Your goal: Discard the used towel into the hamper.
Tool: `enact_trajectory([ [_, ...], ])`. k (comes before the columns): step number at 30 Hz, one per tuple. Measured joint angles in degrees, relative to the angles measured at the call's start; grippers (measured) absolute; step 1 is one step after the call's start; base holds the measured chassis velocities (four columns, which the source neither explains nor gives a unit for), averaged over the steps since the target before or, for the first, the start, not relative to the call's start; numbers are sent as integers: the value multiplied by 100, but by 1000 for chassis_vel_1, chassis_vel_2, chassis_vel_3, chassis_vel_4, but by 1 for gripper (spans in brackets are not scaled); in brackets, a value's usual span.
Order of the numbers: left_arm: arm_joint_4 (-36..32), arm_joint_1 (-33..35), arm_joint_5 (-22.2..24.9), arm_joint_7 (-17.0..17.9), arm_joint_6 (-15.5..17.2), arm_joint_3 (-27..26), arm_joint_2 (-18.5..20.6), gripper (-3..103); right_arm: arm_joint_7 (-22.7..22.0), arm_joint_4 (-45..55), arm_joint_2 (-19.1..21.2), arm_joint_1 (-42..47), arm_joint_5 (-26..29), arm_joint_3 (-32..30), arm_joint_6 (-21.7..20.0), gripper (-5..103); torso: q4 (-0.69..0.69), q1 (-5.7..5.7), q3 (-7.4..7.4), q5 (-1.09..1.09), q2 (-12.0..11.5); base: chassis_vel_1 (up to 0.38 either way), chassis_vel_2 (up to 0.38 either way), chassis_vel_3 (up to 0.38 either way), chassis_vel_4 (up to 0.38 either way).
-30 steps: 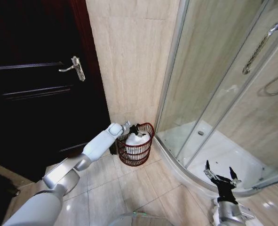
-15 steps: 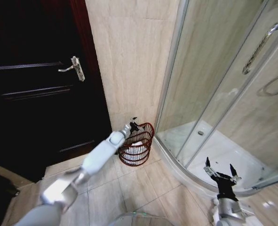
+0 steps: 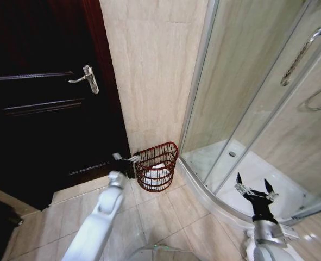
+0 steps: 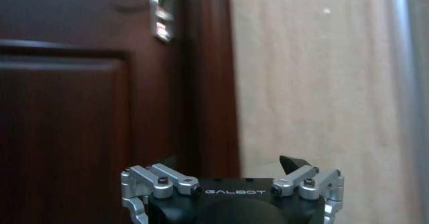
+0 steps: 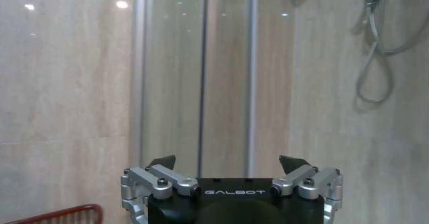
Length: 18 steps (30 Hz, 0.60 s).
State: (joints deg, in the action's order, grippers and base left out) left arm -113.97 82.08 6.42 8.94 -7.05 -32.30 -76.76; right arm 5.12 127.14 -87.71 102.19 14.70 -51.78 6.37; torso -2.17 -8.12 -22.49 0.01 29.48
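White crumpled towel (image 3: 157, 168) lies inside dark red wire-mesh hamper (image 3: 157, 166), so the task looks finished; left gripper (image 3: 122, 159) beside its rim and right gripper (image 3: 255, 189) both stand wide, empty.

The hamper (image 3: 157, 167) stands on the floor at lower centre of the head view, against the wall (image 3: 149, 70), between the door (image 3: 41, 103) at left and the shower (image 3: 258, 109) at right. A towel (image 3: 158, 169) lies inside it. The left gripper (image 3: 123, 159) is just left of the hamper's rim; the right gripper (image 3: 255, 188) sits at lower right, before the shower tray.
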Motion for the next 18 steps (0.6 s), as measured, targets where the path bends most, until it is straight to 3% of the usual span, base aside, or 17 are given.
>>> enact_trajectory([
  [7,-435,585,-35,-106,-23,-606,-258,100,205,279,-74,38,34,37,-73,100,0,0,-1,-1,0,0,0,0,0],
  [18,-687,896,5,-357,-76,-715,-349,100,215,537,-55,266,265,-34,-66,100,0,-1,-1,-1,-1,0,0,0,0],
])
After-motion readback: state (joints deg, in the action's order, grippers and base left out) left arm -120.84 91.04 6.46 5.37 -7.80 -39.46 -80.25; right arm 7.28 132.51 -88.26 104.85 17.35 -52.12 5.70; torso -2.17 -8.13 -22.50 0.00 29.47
